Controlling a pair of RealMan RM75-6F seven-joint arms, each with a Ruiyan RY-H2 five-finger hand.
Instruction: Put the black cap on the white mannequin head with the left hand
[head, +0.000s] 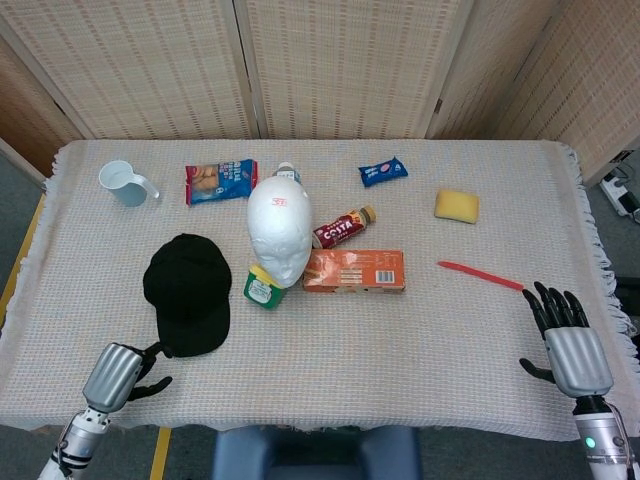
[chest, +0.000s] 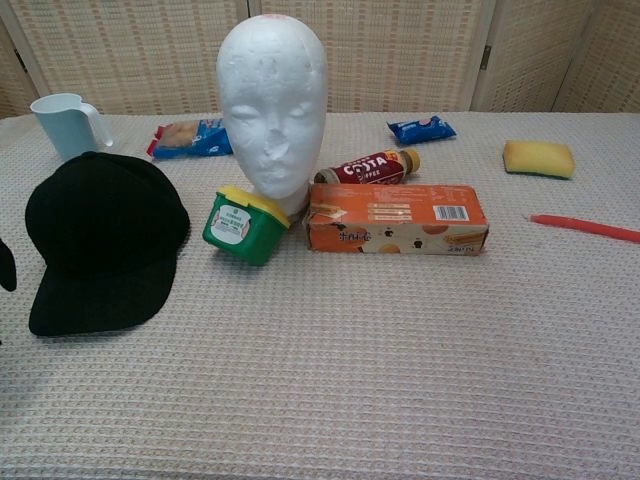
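Black cap (head: 188, 293) lies flat on the table at nine o'clock of the mannequin head (head: 279, 231). Left hand (head: 118, 374) at the brim, fingers apart, empty. Risk: a sweeping lift strikes the green tub (head: 263, 289), toppling the head.

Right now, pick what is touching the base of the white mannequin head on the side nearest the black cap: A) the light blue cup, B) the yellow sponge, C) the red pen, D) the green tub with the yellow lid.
D: the green tub with the yellow lid leans against the foot of the white mannequin head, between it and the black cap; the sponge, cup and pen lie well away.
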